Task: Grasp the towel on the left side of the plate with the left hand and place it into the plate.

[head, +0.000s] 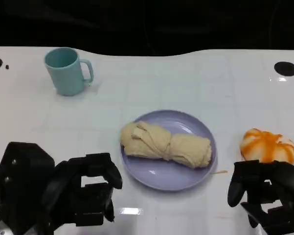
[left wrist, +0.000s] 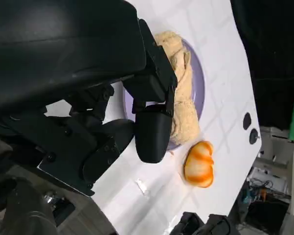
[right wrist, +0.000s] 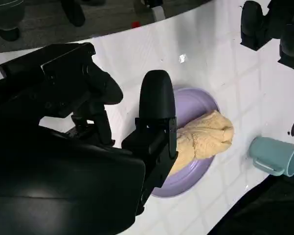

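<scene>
Left hand (head: 83, 188) empty, fingers closed | right hand (head: 264, 196) empty | towel (head: 166, 144) on plate (head: 156, 178) | no legible writing

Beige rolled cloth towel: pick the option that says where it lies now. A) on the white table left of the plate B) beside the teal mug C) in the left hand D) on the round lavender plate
D: the beige rolled cloth towel lies across the round lavender plate, and the left hand holds nothing.
</scene>
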{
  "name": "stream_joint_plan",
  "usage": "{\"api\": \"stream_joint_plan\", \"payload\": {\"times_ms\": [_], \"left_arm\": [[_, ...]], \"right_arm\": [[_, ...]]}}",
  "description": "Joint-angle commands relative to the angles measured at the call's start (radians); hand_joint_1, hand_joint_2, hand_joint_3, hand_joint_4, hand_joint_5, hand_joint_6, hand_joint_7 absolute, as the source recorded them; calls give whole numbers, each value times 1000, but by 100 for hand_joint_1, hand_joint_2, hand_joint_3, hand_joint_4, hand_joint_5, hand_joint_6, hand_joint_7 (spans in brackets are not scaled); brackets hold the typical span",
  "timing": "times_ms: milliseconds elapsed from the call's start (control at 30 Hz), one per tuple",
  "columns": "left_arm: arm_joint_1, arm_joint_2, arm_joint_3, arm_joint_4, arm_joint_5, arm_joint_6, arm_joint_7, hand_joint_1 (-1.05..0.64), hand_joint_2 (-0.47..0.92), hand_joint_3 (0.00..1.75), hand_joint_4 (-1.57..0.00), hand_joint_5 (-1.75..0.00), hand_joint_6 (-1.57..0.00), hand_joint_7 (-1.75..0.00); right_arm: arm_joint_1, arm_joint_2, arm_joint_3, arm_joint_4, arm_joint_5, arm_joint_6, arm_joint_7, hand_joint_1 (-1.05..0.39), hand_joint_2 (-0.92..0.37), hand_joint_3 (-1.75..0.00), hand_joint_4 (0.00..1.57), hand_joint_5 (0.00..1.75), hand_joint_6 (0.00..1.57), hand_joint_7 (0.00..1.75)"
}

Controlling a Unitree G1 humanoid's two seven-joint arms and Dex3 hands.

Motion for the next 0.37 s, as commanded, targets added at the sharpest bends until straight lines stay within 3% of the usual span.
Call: {"api": "stream_joint_plan", "payload": {"times_ms": [33, 367], "left_arm": [[-15, 16, 7, -2, 4, 26, 23, -11, 47, 133, -83, -175, -79, -158], [-16, 22, 0, 4, 3, 18, 22, -11, 47, 132, -81, -175, -76, -159]], "right_arm": [[5, -16, -13, 10, 1, -17, 3, 11, -67, -97, 67, 168, 66, 143], [4, -17, -15, 9, 1, -12, 2, 10, -68, -96, 66, 168, 65, 143]]}}
